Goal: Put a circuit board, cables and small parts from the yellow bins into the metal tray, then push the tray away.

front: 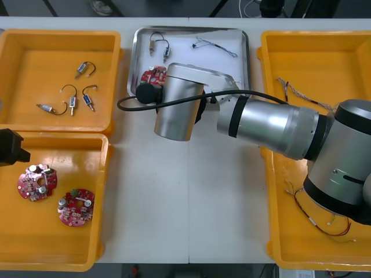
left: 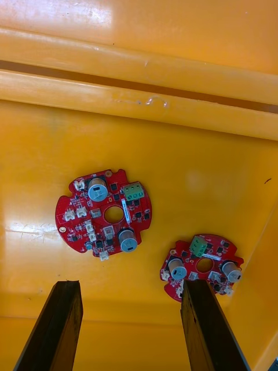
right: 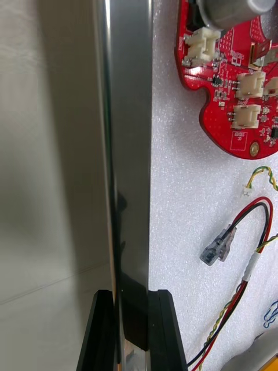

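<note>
Letting go of the rim of the metal tray [right: 130, 145], the right gripper [right: 130, 298] has its fingers apart by more than the wall's thickness, one outside and one inside. Just within, on the white lining, lie a red and black cable [right: 255, 220] and, farther along, a red circuit board [right: 231, 87]. At the left, the left gripper [left: 130, 287] hangs wide apart, holding nothing, over the near left yellow bin [left: 139, 133], above two more boards [left: 104, 213].
</note>
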Tool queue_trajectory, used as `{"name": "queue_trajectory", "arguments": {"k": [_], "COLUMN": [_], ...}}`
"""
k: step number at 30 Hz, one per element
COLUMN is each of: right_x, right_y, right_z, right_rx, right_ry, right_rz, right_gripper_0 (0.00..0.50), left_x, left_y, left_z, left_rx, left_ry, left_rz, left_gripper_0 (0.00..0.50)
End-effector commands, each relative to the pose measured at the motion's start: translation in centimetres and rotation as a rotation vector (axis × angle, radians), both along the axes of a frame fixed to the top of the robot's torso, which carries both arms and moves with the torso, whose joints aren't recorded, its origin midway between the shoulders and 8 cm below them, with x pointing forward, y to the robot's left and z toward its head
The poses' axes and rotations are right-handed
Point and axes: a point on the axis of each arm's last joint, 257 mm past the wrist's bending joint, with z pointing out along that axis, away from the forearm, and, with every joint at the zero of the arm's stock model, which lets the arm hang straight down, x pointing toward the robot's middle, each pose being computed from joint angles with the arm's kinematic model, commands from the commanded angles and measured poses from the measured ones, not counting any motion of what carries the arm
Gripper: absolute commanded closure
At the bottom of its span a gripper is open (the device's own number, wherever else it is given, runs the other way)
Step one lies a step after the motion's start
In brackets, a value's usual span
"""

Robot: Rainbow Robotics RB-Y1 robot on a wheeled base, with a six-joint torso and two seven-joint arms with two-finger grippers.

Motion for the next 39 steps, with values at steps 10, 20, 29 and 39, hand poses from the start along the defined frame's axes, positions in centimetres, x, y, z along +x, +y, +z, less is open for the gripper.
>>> {"name": "queue_trajectory", "arguments": {"k": [10, 20, 29, 39], "right_x": [0.2, -6.5, -11.2, -12.9], "right_y": [4.0, 4.5, 0.9, -5.1], "right_z": [4.4, 4.0, 5.6, 7.2], "right_rx": [0.090, 0.187, 0.271, 0.610], "right_ry": [0.005, 0.176, 0.290, 0.347], "right_rz": [0.021, -0.031, -0.136, -0.339], "right_gripper_0": [0.000, 0.000, 0.000, 0.000], "left_x": [-0.4, -0.4, -0.4, -0.4], "left_y": [1.5, 1.5, 1.5, 1.5], "left_z": [1.4, 1.4, 1.4, 1.4], "left_rx": [0.076, 0.076, 0.076, 0.076], "left_ry": [-0.019, -0.019, -0.019, -0.019], "left_rz": [-0.069, -0.069, -0.069, -0.069], "left_gripper_0": [0.000, 0.000, 0.000, 0.000]}}
